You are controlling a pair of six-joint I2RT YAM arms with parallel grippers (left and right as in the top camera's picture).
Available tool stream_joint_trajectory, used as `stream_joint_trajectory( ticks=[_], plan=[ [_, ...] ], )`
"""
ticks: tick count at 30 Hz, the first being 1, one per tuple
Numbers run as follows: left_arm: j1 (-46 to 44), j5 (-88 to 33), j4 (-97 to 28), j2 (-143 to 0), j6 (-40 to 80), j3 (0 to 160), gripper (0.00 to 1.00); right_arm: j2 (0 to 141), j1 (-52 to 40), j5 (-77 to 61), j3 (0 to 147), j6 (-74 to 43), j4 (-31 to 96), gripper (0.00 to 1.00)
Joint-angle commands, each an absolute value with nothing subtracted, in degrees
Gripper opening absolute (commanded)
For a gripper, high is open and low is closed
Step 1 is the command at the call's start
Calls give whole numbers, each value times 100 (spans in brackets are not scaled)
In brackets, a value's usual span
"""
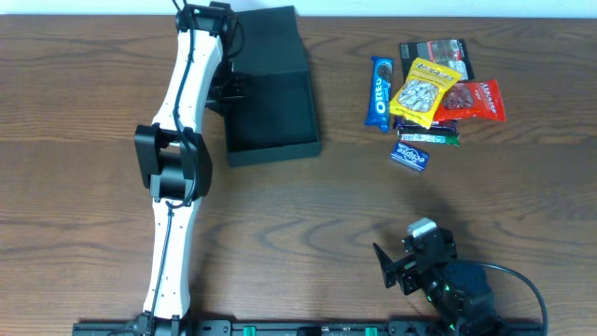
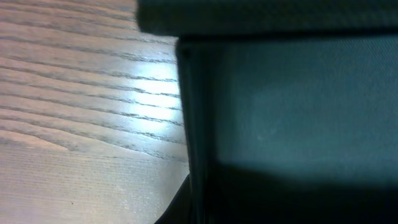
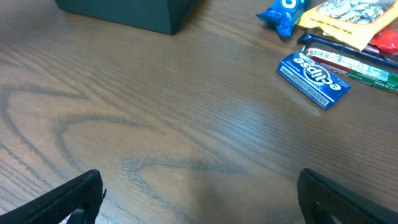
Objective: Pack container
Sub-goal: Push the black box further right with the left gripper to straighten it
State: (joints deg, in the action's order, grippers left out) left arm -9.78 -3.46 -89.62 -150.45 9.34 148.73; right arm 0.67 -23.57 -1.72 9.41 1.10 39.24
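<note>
Item, far left: my left arm, white with a black elbow joint, running from the near edge of the tabletop up toward the far edge. Item: my left end effector, pressed together on the left wall of the container; in the left wrist view that wall's edge runs top to bottom through the middle of the picture, and my fingers cannot be made out there. Item: the container, a shallow matte black box, open, resting on the tabletop left of centre toward the far edge, its lid attached on the far side; its inside looks dark teal up close, and one corner shows in the right wrist view. Item, right of the container and well apart from it: a cluster of snacks, namely a blue cookie packet, a yellow packet lying over others, a dark packet behind it, a red packet at the right end, a green-and-white bar and a blue gum pack nearest me. Item, near edge, right: my right end effector, spread wide and holding nothing, above bare wood, well short of the gum pack.
</note>
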Motion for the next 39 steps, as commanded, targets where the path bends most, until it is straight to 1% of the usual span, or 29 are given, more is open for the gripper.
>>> stream_joint_trajectory(
  ticks=[1,7,10,18,21,24,27,33,34,35,36,37,38,39],
  plan=[
    [-1085,-211,-9037,-15063,762,14894,6,32,-2366,-150,899,176,3924,99],
    [-1118,-196,-9330,-15063,725,14894,6,30,-2366,-150,899,176,3924,99],
    [-1129,-464,-9470,-15017,639,14894,6,30,-2366,-150,899,176,3924,99],
    [-1245,-600,-9507,-14396,617,14800,6,30,-2366,-150,899,176,3924,99],
    [-1332,-550,-9371,-14162,598,14405,6,30,-2366,-150,899,176,3927,99],
    [-1352,-495,-8969,-13762,596,13262,6,32,-2366,-150,899,176,3924,99],
    [-1347,-497,-8641,-13496,596,12630,6,32,-2366,-150,899,176,3924,99],
    [-1358,-495,-8495,-13371,766,12409,6,30,-2366,-150,899,176,3924,99],
    [-1358,-497,-8479,-13373,799,12403,10,30,-2366,-150,899,176,3924,99],
    [-1361,-499,-8475,-13373,843,12401,27,30,-2366,-150,899,176,3924,99],
    [-1365,-499,-8475,-13373,873,12401,47,30,-2366,-150,899,176,3924,99],
    [-1365,-526,-8477,-13373,906,12401,60,30,-2366,-150,899,176,3924,99],
    [-1363,-580,-8473,-13371,906,12401,67,32,-2366,-150,899,176,3924,99],
    [-1365,-637,-8468,-13371,904,12401,71,30,-2366,-150,899,176,3924,99]
  ],
)
